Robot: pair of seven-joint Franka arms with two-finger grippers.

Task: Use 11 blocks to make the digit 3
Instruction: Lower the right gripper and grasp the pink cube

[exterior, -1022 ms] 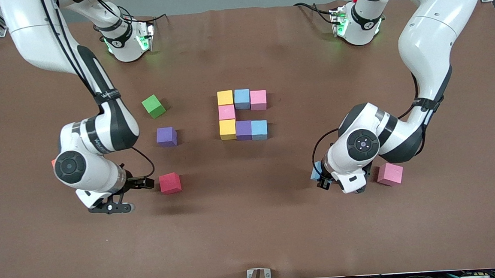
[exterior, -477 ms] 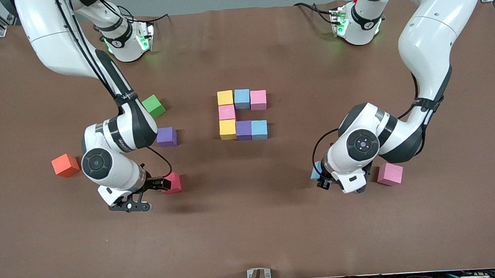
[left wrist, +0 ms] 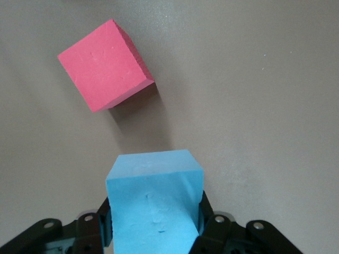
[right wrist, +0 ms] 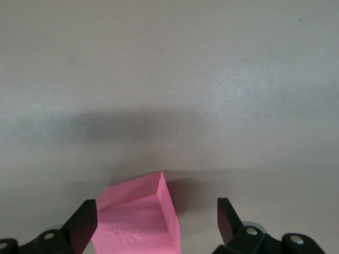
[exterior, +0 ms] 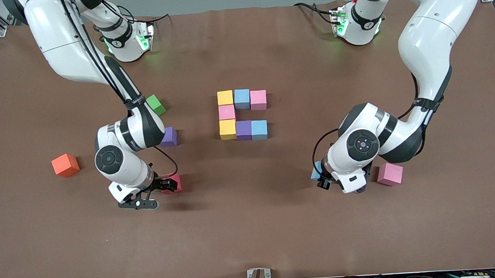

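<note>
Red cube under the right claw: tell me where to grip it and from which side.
Take the red cube by two opposite side faces, straight down from above: it stands alone, sides free. The open right claw hangs over it, but the cube sits turned to the fingers, so probably square the wrist first. The left claw holds a light blue cube beside a pink cube.

Seven cubes (exterior: 226, 112) sit touching mid-table: a row of three, a single cube nearer the camera, then another row of three. Four loose cubes (exterior: 65, 165) lie toward the right arm's end. Toward the left arm's end, the left gripper (left wrist: 154, 222) holds one cube (left wrist: 153, 196), with another cube (exterior: 390, 173) just beside it.
</note>
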